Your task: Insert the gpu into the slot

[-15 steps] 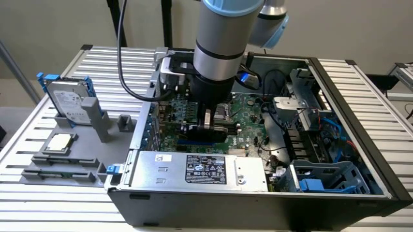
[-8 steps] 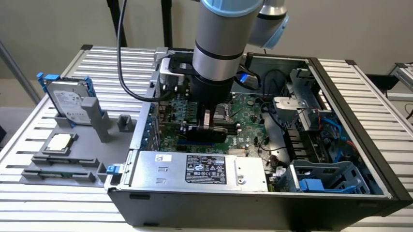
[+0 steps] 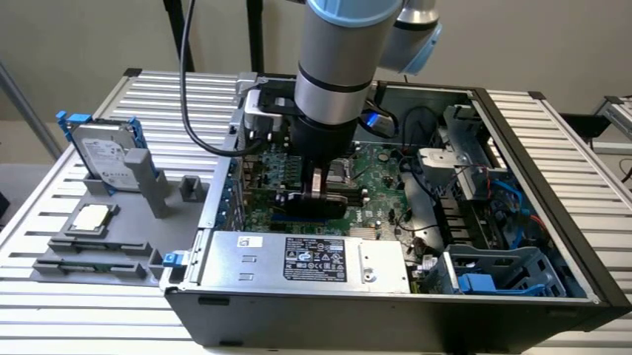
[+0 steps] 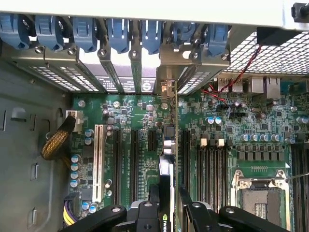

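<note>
A slatted aluminium table (image 3: pixel 563 140) is seen before a plain beige wall (image 3: pixel 79 37), and an open black computer case (image 3: pixel 395 329) is laid on it. The gripper (image 3: pixel 316 192) is lowered into the case and is clenched on the gpu (image 3: pixel 311 204), which is held on edge between the two fingers (image 4: pixel 154 195) just above the green motherboard (image 3: pixel 380 174). A blue strip, taken to be the slot (image 3: pixel 296 217), is glimpsed directly beneath the card; whether the card is seated in it cannot be told. In the wrist view the card's far end is seen against the row of blue latches (image 4: pixel 116 31). Inside the case a silver power-supply box (image 3: pixel 306 259) is mounted near the front wall. On the exterior view's left, a hard drive (image 3: pixel 103 159) and a processor chip (image 3: pixel 91 217) are kept in a grey fixture (image 3: pixel 118 240).
</note>
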Robot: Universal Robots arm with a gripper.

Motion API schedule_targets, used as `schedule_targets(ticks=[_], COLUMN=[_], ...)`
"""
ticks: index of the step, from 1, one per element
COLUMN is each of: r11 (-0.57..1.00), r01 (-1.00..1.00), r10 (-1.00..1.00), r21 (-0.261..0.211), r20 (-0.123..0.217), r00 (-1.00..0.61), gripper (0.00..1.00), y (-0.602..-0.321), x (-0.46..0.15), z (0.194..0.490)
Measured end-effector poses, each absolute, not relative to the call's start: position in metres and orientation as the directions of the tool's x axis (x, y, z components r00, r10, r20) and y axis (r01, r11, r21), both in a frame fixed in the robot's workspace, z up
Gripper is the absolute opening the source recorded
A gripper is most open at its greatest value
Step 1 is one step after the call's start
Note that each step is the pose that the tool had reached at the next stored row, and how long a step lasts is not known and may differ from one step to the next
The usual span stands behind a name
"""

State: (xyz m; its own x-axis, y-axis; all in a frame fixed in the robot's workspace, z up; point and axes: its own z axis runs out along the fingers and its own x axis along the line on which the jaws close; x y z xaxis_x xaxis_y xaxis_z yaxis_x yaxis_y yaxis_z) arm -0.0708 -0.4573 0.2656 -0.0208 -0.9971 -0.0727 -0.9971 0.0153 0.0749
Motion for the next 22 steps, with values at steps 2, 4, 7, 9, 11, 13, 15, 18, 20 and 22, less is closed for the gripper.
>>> schedule_targets(ticks=[2, 4, 7, 9, 11, 13, 15, 18, 20, 22], r11=[0.015, 0.015, 0.015, 0.015, 0.015, 0.015, 0.015, 0.015, 0.015, 0.015], r01=[-0.997, -0.997, -0.997, -0.997, -0.997, -0.997, -0.997, -0.997, -0.997, -0.996], r10=[-0.997, -0.997, -0.997, -0.997, -0.997, -0.997, -0.997, -0.997, -0.997, -0.997], r21=[0.075, 0.075, 0.075, 0.075, 0.076, 0.077, 0.079, 0.081, 0.082, 0.083], r20=[-0.073, -0.072, -0.072, -0.072, -0.072, -0.072, -0.072, -0.072, -0.072, -0.071], r00=[-0.020, -0.020, -0.020, -0.020, -0.020, -0.020, -0.020, -0.021, -0.021, -0.021], gripper=[0.26, 0.26, 0.26, 0.26, 0.26, 0.26, 0.26, 0.26, 0.26, 0.26], y=[-0.457, -0.457, -0.457, -0.457, -0.457, -0.457, -0.457, -0.457, -0.457, -0.457], x=[-0.071, -0.071, -0.071, -0.071, -0.071, -0.071, -0.071, -0.071, -0.071, -0.071], z=[0.265, 0.265, 0.265, 0.264, 0.263, 0.261, 0.260, 0.258, 0.256, 0.255])
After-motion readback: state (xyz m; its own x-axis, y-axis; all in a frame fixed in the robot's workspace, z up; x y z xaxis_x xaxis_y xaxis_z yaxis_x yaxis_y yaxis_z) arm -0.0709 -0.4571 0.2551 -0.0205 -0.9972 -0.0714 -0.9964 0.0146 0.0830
